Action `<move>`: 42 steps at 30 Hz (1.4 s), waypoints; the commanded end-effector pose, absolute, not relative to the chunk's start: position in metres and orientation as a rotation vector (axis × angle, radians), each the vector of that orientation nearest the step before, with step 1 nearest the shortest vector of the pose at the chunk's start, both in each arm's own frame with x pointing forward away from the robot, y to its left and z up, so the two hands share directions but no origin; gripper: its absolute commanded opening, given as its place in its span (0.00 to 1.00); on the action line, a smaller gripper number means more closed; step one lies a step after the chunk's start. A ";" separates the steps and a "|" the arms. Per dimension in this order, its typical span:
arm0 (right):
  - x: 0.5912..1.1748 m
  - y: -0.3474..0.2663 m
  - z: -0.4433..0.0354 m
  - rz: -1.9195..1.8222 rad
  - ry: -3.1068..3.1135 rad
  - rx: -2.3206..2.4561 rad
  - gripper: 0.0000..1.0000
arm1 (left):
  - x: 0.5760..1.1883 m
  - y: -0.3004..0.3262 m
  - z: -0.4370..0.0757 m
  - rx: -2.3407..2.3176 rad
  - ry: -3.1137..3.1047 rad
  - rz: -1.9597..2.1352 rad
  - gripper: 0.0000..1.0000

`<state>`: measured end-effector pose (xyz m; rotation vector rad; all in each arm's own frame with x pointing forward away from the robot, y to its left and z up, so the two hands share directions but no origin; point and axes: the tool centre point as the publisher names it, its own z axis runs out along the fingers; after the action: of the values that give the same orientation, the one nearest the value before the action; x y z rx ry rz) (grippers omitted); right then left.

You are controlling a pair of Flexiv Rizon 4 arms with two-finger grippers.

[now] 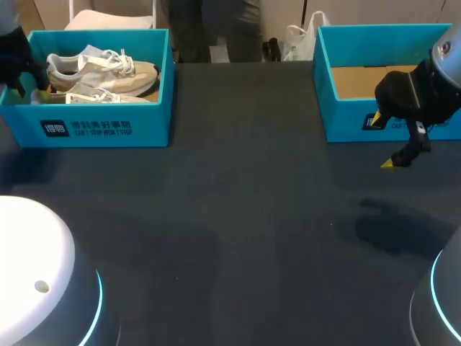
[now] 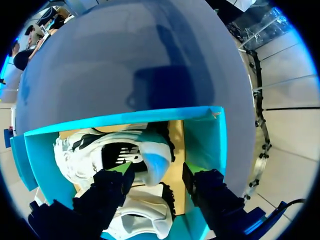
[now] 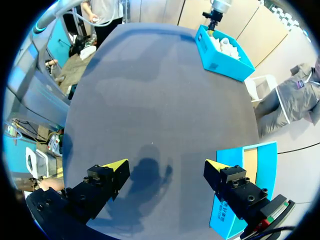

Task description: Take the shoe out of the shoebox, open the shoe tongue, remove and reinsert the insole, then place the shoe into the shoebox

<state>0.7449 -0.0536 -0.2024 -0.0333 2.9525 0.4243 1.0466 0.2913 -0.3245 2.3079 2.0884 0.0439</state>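
Observation:
A beige and white shoe [image 1: 101,72] lies in the teal shoebox [image 1: 101,126] at the table's back left, beside a second white shoe [image 1: 94,97]. My left gripper [image 1: 32,90] hangs over that box's left end. In the left wrist view it [image 2: 156,171] stands open inside the shoebox [image 2: 205,135]. The heel of the upper shoe [image 2: 110,152] sits between the fingers, and the far finger is clear of it. The second shoe [image 2: 142,212] lies under the gripper. My right gripper [image 1: 382,141] hovers open and empty in front of the other box; its fingers [image 3: 112,172] frame bare table.
A second teal box [image 1: 346,119] with a bare cardboard floor stands at the back right, its corner [image 3: 225,215] close beside my right gripper. The dark table [image 1: 238,216] stretches between the two boxes. The shoebox with the shoes [image 3: 220,47] shows far ahead of the right gripper.

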 end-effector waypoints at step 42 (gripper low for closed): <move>0.746 -0.053 -0.203 0.421 2.953 -0.033 1.00 | 1.044 0.300 -0.326 2.542 1.943 0.048 0.00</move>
<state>0.7449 -0.0536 -0.2024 -0.0333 2.9525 0.4243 1.0454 0.2985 -0.3367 2.5352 1.9425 0.0495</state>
